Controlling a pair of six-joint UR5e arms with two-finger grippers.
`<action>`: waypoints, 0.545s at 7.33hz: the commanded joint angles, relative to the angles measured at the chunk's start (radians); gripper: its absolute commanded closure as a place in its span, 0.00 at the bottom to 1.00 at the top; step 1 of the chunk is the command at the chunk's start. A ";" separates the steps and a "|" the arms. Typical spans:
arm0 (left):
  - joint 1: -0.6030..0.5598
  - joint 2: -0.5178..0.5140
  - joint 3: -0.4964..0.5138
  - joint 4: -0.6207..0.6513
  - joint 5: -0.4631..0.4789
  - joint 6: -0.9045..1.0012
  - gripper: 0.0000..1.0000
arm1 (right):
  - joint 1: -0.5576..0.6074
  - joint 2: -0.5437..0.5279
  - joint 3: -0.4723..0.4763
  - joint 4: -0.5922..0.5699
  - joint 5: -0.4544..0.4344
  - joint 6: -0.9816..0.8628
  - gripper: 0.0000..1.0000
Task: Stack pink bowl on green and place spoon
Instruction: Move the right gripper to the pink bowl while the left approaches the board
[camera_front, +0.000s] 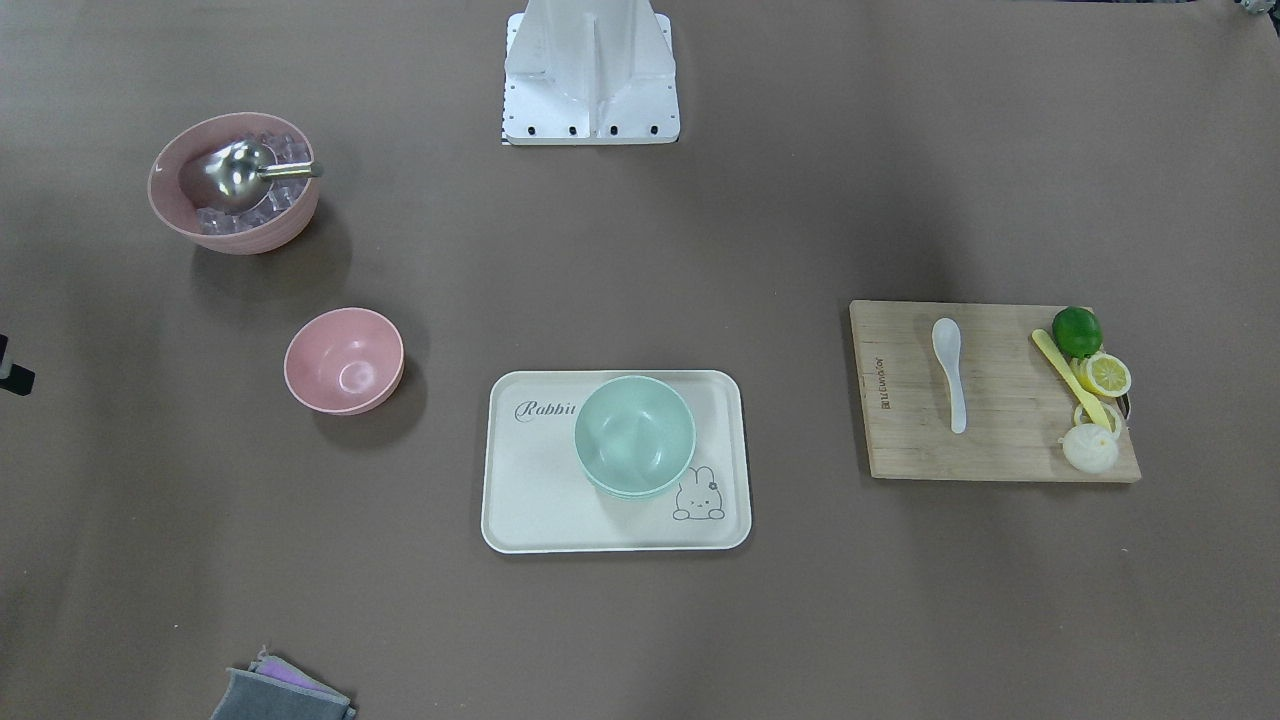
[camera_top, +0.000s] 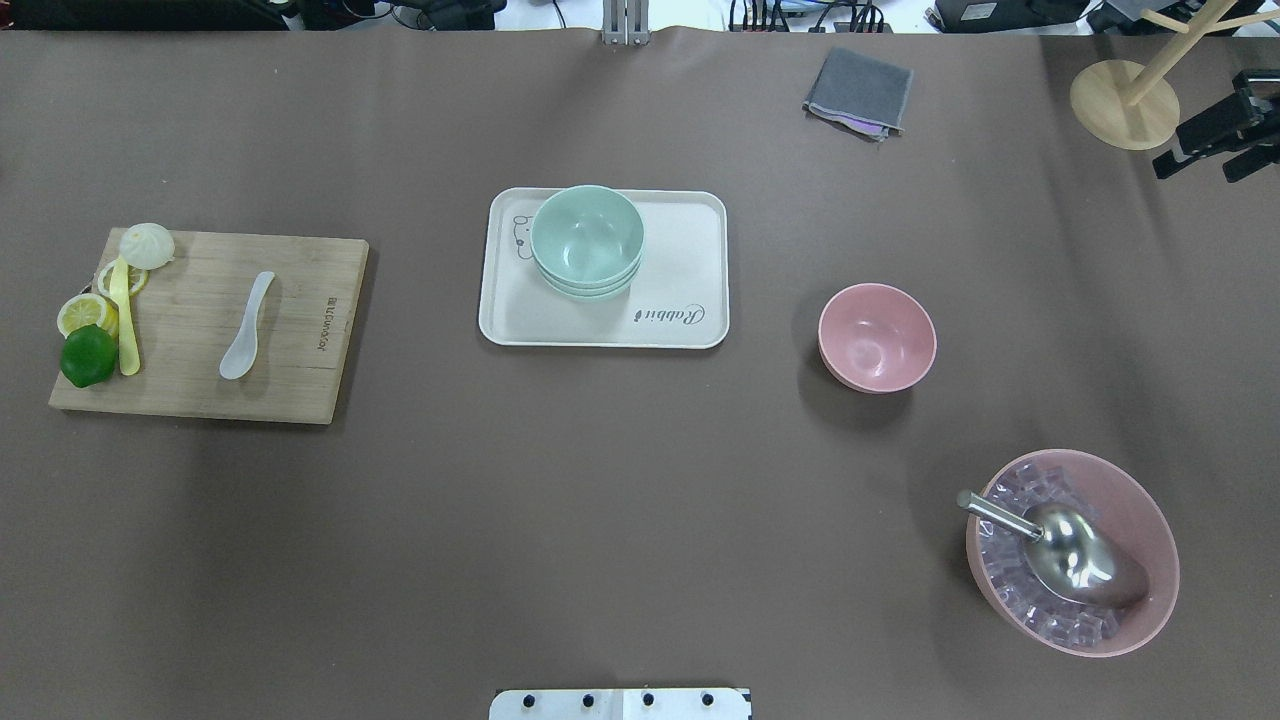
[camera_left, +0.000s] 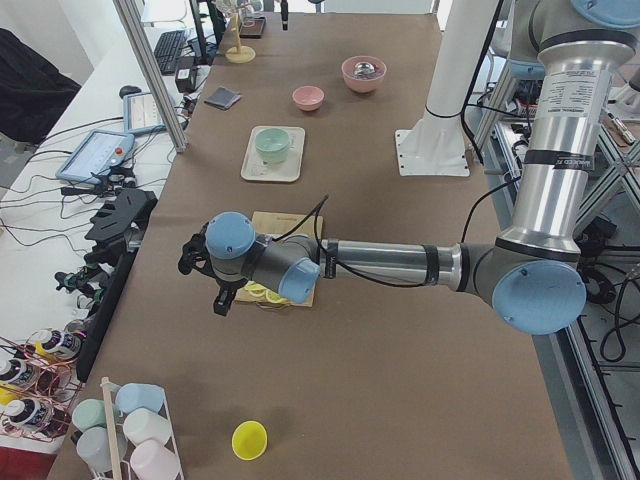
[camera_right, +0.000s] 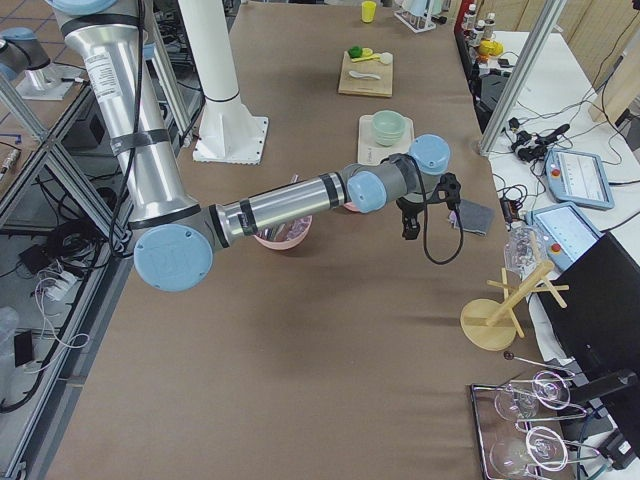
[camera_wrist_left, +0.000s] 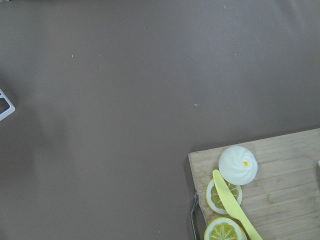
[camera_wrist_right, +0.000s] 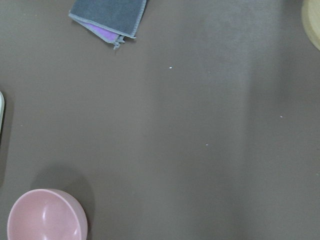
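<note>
A small pink bowl (camera_top: 877, 337) stands empty on the brown table, right of centre; it also shows in the right wrist view (camera_wrist_right: 47, 215). Green bowls (camera_top: 587, 238) are nested on a white tray (camera_top: 690, 250). A white spoon (camera_top: 247, 325) lies on a wooden cutting board (camera_top: 300, 380) at the left. My right gripper (camera_top: 1195, 172) hovers at the far right edge, fingers apart and empty, well away from the pink bowl. My left gripper (camera_left: 226, 300) hangs beyond the board's outer end; it is open.
A large pink bowl (camera_top: 1160, 530) with ice and a metal scoop (camera_top: 1075, 560) stands near right. On the board lie a lime (camera_top: 88, 355), lemon slices, a yellow knife and a white bun (camera_wrist_left: 238, 164). A grey cloth (camera_top: 858, 92) and a wooden stand (camera_top: 1110, 105) sit far right.
</note>
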 joint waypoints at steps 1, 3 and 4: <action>0.002 -0.022 0.016 0.000 0.001 -0.022 0.01 | -0.087 0.037 -0.003 0.065 -0.019 0.092 0.00; 0.036 -0.031 0.000 -0.006 -0.001 -0.082 0.01 | -0.231 0.046 -0.038 0.305 -0.178 0.414 0.00; 0.088 -0.074 0.008 -0.005 0.002 -0.155 0.02 | -0.284 0.046 -0.079 0.395 -0.209 0.492 0.00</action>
